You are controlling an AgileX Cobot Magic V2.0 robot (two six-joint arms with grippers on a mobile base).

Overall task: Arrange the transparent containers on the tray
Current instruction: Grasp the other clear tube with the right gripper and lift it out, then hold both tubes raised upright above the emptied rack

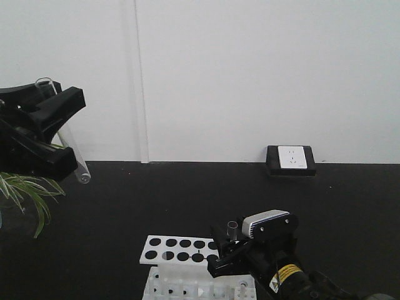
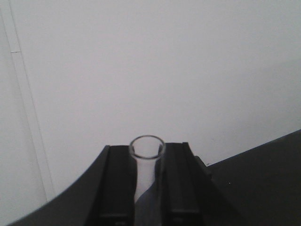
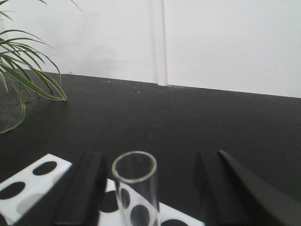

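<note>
Currently the left hand (image 2: 147, 154) is raised well above the bench (image 1: 125, 206), at about nine o'clock in the front view. It is clamped on the smaller test tube (image 1: 67, 137). In the left wrist view its two black fingers (image 2: 117, 188) press against the glass from both sides, and the open rim stands just past the fingertips. Seen from the front, this tube is tilted: its rim points toward eleven o'clock and its rounded bottom toward five o'clock, clear of the bench and in front of the white wall (image 1: 250, 75).

The right hand (image 3: 151, 162) is low, at six o'clock in the front view, and its jaws are spread apart. The larger test tube (image 3: 135, 193) stands upright between them with its rim up. It is just beside the finger at nine o'clock (image 3: 87, 188) and apart from the finger at three o'clock. It rises over the right end of the white rack (image 1: 161, 249), whose top plate has two rows of round holes. The tube's bottom is hidden, so I cannot tell whether it sits in a hole.

A green plant (image 1: 25, 190) leans in at nine o'clock, below the left hand. A black socket box (image 1: 290, 160) sits at the foot of the wall, toward three o'clock.
</note>
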